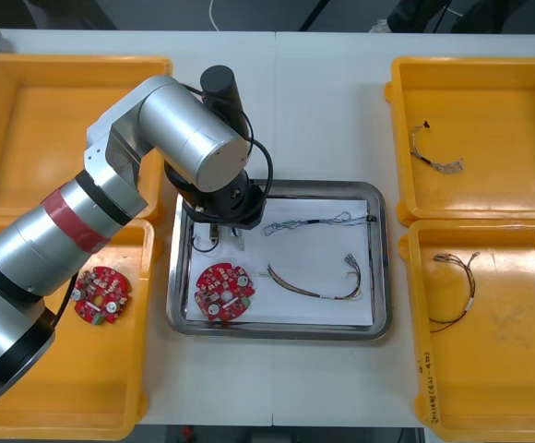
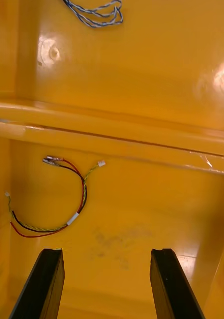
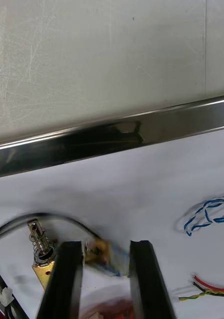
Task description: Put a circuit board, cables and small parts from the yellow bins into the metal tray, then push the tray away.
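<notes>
Left pincer (image 1: 227,241) hangs half-open inside the shiny metal tray (image 1: 277,329), a small brass-coloured metal part (image 3: 99,249) between its tips and a round red circuit board (image 1: 224,292) just beside it. Right pincer (image 2: 109,255) is wide open and empty above a red and yellow cable (image 2: 77,198) in a yellow plastic bin (image 2: 142,219).

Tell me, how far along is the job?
Done: circuit board, blue-white cable and red-yellow cable lie in the metal tray. In hand: left gripper is down in it at a small metal part. Left: pushing the tray away. Right gripper hangs open over a yellow bin.
</notes>
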